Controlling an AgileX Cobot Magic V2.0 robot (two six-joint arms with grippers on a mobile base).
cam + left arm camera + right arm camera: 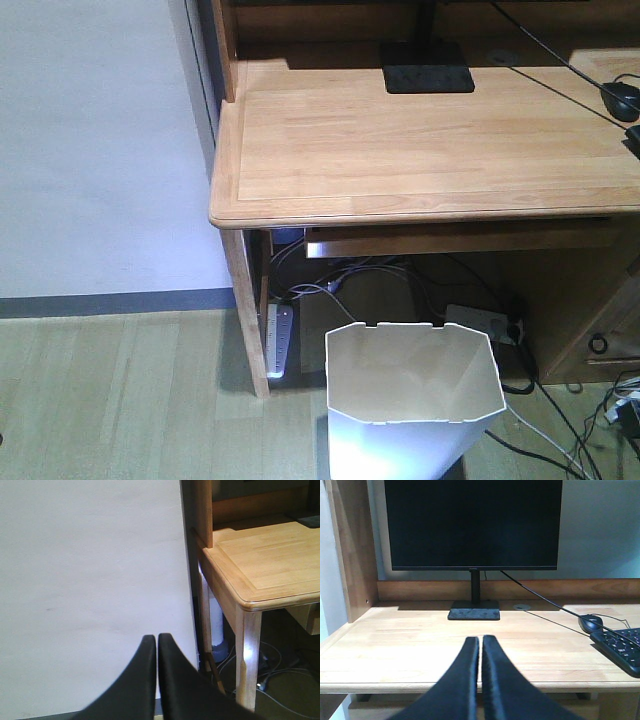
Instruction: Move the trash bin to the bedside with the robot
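Black and pressed together, the left claw [155,639] holds nothing; its two fingers meet tip to tip in front of a plain white wall [90,580], with a corner of the light wooden worktop [270,565] beside it. The right claw [480,640] is likewise closed on nothing. It hangs level with the worktop's front edge and faces a dark monitor [472,522], with a mouse [590,623] and the end of a keyboard [620,650] further along.

Neither claw is near the trash bin [415,370]. In the front view the bin stands upright on the wooden floor [120,400], low in the picture, just in front of the opening beneath the worktop. Its angular white rim is open to the camera and nothing shows inside. Behind it lie a power strip [280,340] and a tangle of cables [340,280]. No bed shows in any view.

My reading is that the task has barely begun: the bin is untouched and the approach is the step in hand. The next move calls for one arm to drop well below worktop height, spread its claw, and pinch the thin plastic wall at the rim. That wall looks likely to flex, and the cables close behind could snag as the bin is drawn away
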